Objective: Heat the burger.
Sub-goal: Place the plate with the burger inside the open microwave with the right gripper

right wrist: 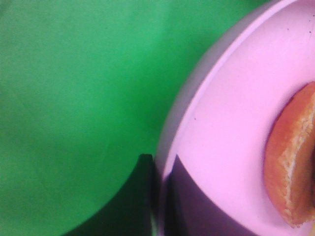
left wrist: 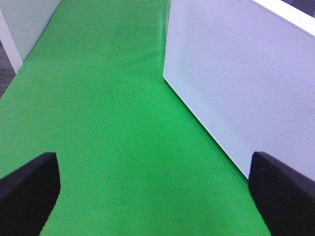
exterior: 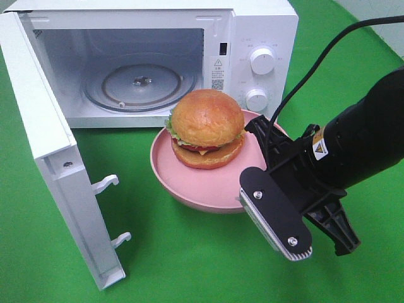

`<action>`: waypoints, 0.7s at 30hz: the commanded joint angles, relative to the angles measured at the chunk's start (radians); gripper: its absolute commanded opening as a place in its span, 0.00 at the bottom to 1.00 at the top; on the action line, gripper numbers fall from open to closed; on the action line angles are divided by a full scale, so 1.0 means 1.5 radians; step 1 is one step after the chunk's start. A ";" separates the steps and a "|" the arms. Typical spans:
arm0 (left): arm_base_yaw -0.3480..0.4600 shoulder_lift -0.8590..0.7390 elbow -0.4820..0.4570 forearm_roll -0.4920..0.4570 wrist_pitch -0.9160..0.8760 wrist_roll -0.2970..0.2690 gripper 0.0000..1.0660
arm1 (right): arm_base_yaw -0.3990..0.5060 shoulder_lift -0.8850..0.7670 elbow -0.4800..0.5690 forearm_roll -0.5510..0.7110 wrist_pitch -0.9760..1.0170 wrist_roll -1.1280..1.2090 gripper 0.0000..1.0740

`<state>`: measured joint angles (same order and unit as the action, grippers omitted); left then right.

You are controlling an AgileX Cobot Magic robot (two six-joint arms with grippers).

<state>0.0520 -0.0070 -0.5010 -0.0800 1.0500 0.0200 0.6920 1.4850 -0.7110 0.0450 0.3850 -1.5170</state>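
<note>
- The burger (exterior: 207, 126) sits upright toward the back of a pink plate (exterior: 202, 189). The plate is held up above the green cloth (exterior: 189, 265) just in front of the microwave (exterior: 252, 38), so it is not inside yet.
- The right gripper (exterior: 247, 189) is clenched at the plate's near right rim. It looks to be pinching that rim, probably so the plate can carry the burger in without the bun being touched.
- The door (exterior: 57, 164) stands swung wide open and the glass turntable (exterior: 139, 85) is bare, ready for the plate.
- The left gripper (left wrist: 155, 169) hangs spread wide with nothing in it, well above the cloth beside the door's outer face.
- The pinch itself is hidden: the right wrist view shows blurred rim, part of the burger, green cloth and dark shadow.
- The left arm is outside the high view, and the burger's far side is unseen.
</note>
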 commanded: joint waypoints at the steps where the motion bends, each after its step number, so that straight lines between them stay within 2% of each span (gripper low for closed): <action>1: -0.003 -0.013 0.001 0.000 -0.007 0.000 0.90 | -0.001 0.002 -0.023 0.008 -0.047 -0.004 0.00; 21: -0.003 -0.013 0.001 0.000 -0.007 -0.001 0.90 | 0.031 0.096 -0.117 0.015 -0.051 -0.008 0.00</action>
<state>0.0520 -0.0070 -0.5010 -0.0800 1.0500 0.0210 0.7310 1.6290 -0.8580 0.0590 0.3720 -1.5190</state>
